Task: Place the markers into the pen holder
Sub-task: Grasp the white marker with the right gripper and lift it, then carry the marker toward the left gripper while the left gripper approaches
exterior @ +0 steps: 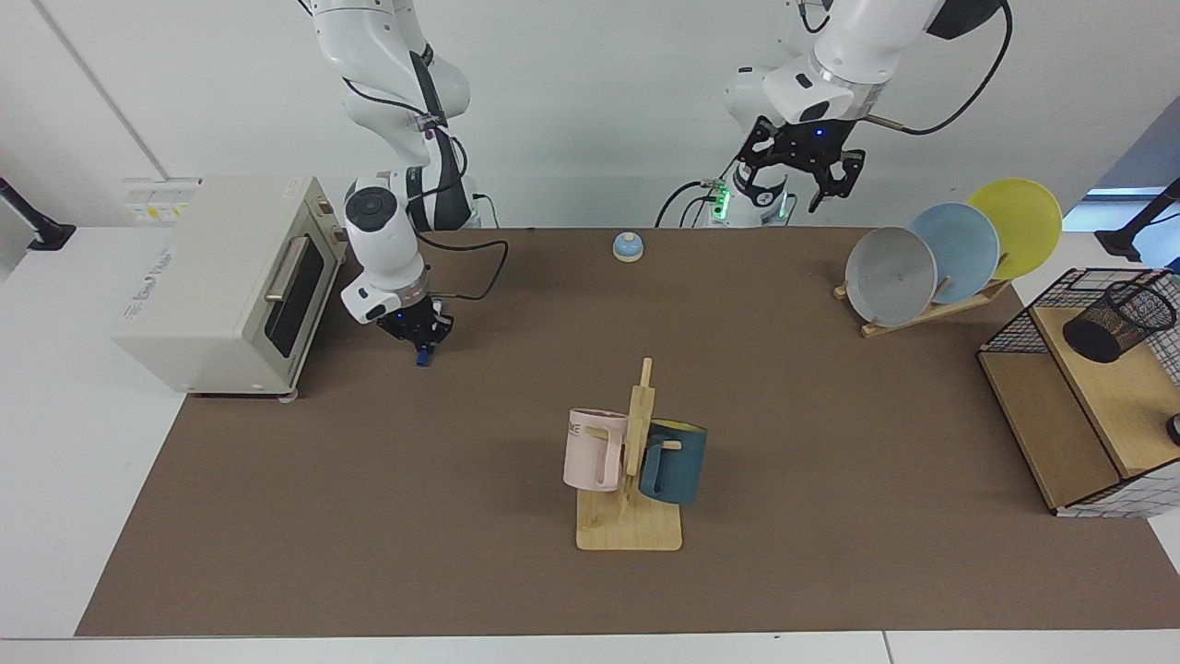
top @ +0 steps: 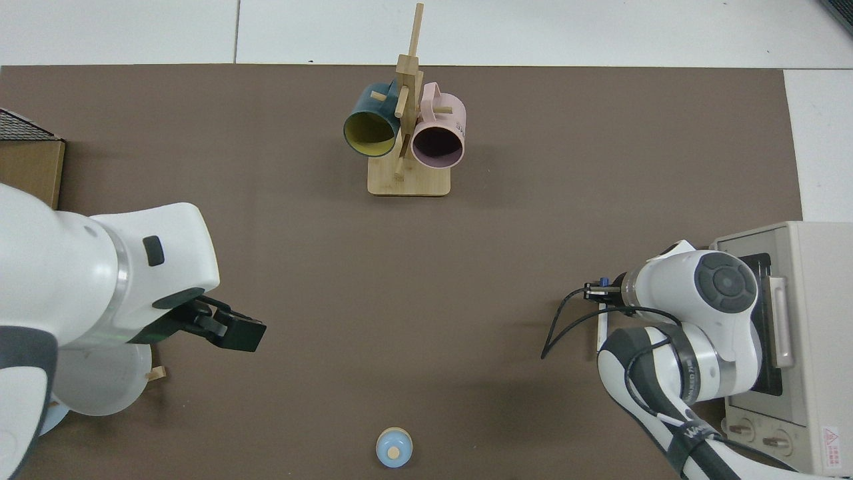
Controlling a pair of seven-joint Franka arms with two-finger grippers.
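I see right gripper (exterior: 420,339) low beside oven (exterior: 221,281), clenched on marker (exterior: 421,355); blue cap pokes out below fingers, tip at or just above mat (exterior: 369,516), can't tell which. Top view: blue end (top: 603,282) and white body peek past wrist. Left gripper (exterior: 800,181) waits high at back of table, fingers spread, grasping nothing. Holder (exterior: 1117,320) sits upright on rack (exterior: 1079,406) shelf, far side of table, well apart from marker.
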